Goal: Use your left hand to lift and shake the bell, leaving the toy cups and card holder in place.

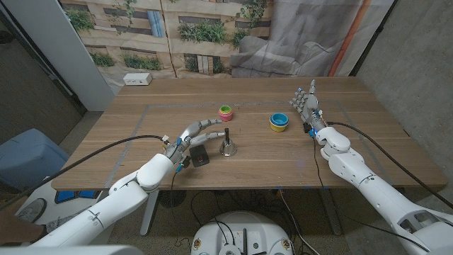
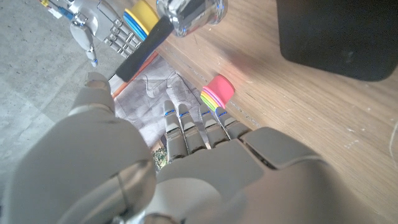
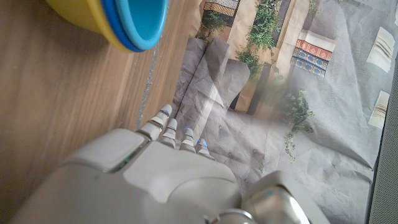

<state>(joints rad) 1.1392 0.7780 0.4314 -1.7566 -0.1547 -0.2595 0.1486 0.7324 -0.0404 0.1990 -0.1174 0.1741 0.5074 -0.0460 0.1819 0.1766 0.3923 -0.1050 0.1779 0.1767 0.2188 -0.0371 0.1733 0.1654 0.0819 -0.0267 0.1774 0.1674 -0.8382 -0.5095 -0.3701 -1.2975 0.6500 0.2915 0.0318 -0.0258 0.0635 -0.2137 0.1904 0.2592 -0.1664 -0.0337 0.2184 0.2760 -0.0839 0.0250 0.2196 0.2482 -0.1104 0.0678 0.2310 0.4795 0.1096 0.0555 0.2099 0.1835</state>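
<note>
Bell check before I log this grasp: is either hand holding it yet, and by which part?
Neither. The left hand reaches open-fingered toward the bell, not gripping its black handle. The right hand holds nothing.

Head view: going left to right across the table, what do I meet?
Left hand → black card holder → bell, with the pink and green cup stack farther back → blue and yellow cup stack → right hand.
</note>
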